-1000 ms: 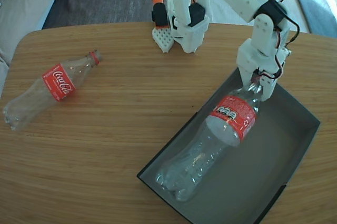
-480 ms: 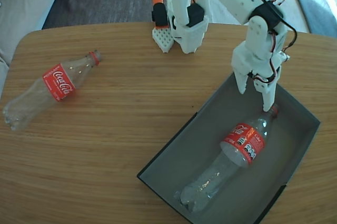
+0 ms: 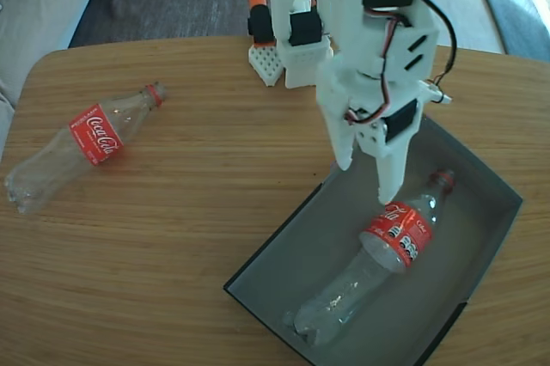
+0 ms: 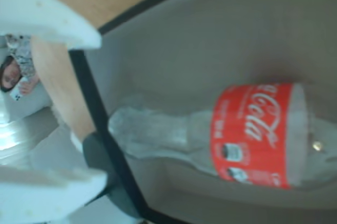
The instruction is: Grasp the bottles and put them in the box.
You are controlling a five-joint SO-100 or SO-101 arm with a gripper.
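Clearly the two bottles share one look: clear, ribbed plastic with a red label printed in white script and a red cap. One bottle (image 3: 378,261) lies on its side inside the box (image 3: 481,237), running diagonally with its cap toward the far right corner and its base toward the near wall in the fixed view; in the wrist view the same bottle (image 4: 210,132) fills the frame, its label (image 4: 253,132) wrapped round the widest part and its see-through lower body tapering toward the box's dark rim (image 4: 95,113). The other bottle (image 3: 82,147) lies on the table (image 3: 189,237) at the left of the fixed view, well apart from the box, cap pointing up and to the right. The box is a single shallow rectangle, dark grey and matte, with thin low walls, set at an angle on the table. The tabletop is pale wood with fine straight grain and a rounded corner. One white arm of hard moulded plastic reaches over the box, and its gripper (image 3: 365,181) hangs above the boxed bottle with its two pointed fingers spread apart and nothing between them (the longer finger's tip looks close to the label, though contact cannot be judged). An orange and white part (image 3: 260,31) stands beside the arm's base at the table's far edge.
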